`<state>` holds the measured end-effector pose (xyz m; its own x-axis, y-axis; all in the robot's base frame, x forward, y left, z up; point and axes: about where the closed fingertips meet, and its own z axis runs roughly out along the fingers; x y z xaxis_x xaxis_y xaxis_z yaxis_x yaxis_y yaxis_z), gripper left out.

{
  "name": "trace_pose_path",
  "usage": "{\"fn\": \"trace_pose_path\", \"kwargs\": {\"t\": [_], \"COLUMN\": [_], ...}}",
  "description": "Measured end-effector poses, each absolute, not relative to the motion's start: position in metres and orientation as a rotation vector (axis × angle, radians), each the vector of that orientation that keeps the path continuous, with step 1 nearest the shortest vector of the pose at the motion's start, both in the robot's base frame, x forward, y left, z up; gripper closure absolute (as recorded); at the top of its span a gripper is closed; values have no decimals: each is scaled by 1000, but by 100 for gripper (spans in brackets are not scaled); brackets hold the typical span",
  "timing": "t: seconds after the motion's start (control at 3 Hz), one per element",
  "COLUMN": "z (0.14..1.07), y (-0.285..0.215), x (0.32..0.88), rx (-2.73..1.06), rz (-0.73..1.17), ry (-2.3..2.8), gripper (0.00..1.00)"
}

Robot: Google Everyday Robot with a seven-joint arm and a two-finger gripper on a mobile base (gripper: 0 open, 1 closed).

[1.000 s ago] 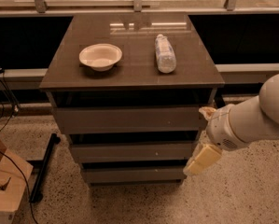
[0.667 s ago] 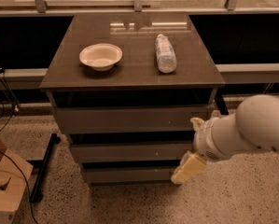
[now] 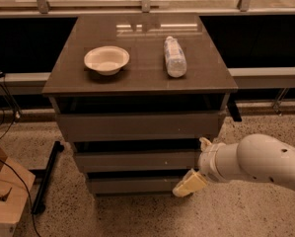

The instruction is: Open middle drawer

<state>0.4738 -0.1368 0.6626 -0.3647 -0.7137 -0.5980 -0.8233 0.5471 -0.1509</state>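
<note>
Spread open and gripping nothing, the claw (image 3: 196, 164) is hovering at the right end of the drawer stack in the cabinet (image 3: 137, 80). Its upper finger is sitting level with the right edge of the middle drawer (image 3: 132, 160), and its lower finger is hanging in front of the right end of the bottom drawer (image 3: 132, 185).

Over the last second the claw has been travelling leftward and downward. It was sitting off to the right of the cabinet, higher up, and now it is overlapping the drawer fronts. The white arm (image 3: 258, 162) is reaching in behind it from the right.

Nothing else is changing. The middle drawer is sitting shut between the top drawer (image 3: 137, 126) and the bottom one, with a dark gap above its plain front. The bowl (image 3: 106, 59) and the bottle (image 3: 174, 57) are lying on the cabinet top exactly where they were.

The approach appears to be nearing its end, while the pull itself is not yet starting. Whether either finger is touching a panel cannot be told.

With no handle on the front, the claw is probably aiming for the panel's right or upper edge. The lower finger is riding close to the bottom drawer, so catching the wrong front looks like the main risk.
</note>
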Motion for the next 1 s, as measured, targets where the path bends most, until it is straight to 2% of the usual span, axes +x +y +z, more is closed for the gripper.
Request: {"fn": "trace_pose_path", "kwargs": {"t": [0.33, 1.0], "z": [629, 593], "y": [-138, -125], "x": [487, 489], "rx": [-1143, -1122], "rz": [355, 390], "ry": [2150, 2179], "gripper": [0, 0]}}
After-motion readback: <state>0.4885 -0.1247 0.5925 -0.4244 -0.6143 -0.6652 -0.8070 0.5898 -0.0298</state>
